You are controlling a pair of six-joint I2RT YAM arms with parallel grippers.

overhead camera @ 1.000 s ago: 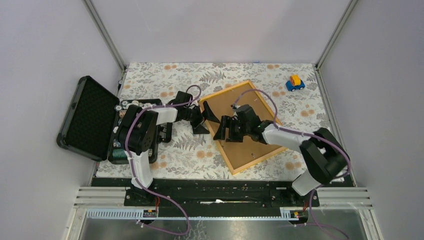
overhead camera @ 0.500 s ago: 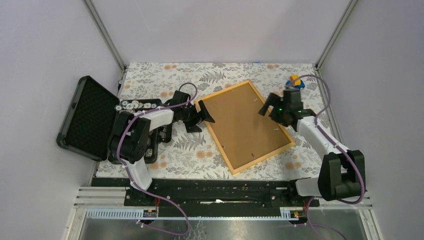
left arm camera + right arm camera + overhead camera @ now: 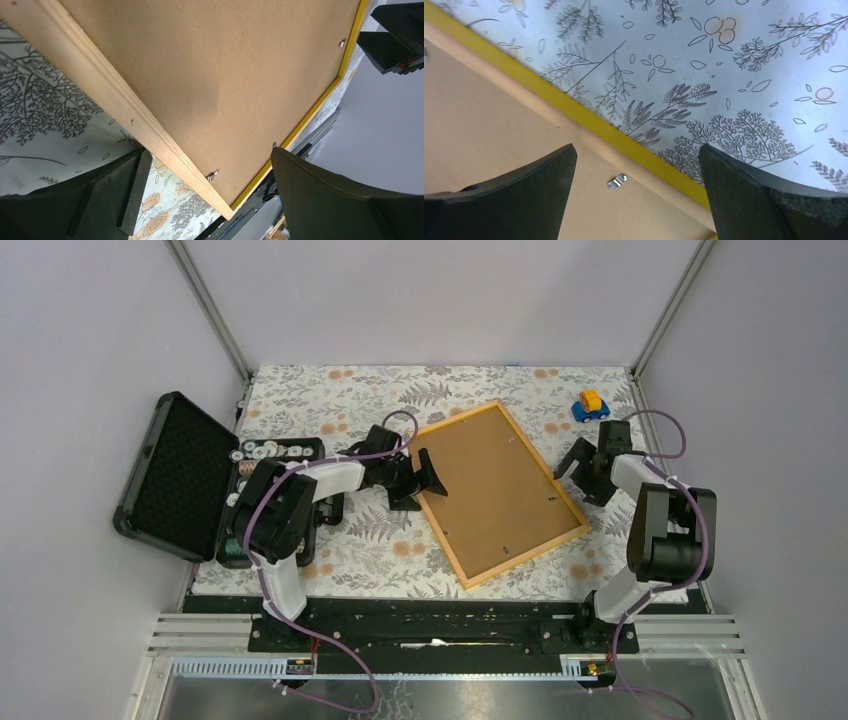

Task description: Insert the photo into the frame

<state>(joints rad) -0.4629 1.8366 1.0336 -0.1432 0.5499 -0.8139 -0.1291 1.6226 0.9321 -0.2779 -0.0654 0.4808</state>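
Observation:
The yellow-orange frame (image 3: pixel 530 556) lies back-up and slanted on the floral cloth, with the brown backing sheet (image 3: pixel 500 490) set in it. The photo is hidden. My left gripper (image 3: pixel 418 483) is open at the frame's left edge. In the left wrist view that wooden edge (image 3: pixel 125 107) runs between the fingers (image 3: pixel 115 195), with a metal clip (image 3: pixel 213 174) beside it. My right gripper (image 3: pixel 583 477) is open and empty at the frame's right edge. The right wrist view shows the yellow rim (image 3: pixel 589 120), the backing (image 3: pixel 484 125) and a clip (image 3: pixel 616 181) between its fingers (image 3: pixel 769 200).
An open black case (image 3: pixel 175 475) holding small round parts stands at the left edge of the cloth. A blue and yellow toy car (image 3: pixel 590 404) sits at the back right. Grey walls close in the sides and back.
My right arm has drawn back from over the middle of the backing to the frame's right edge. My left gripper has stayed against the frame's left edge. The frame has stayed in place.

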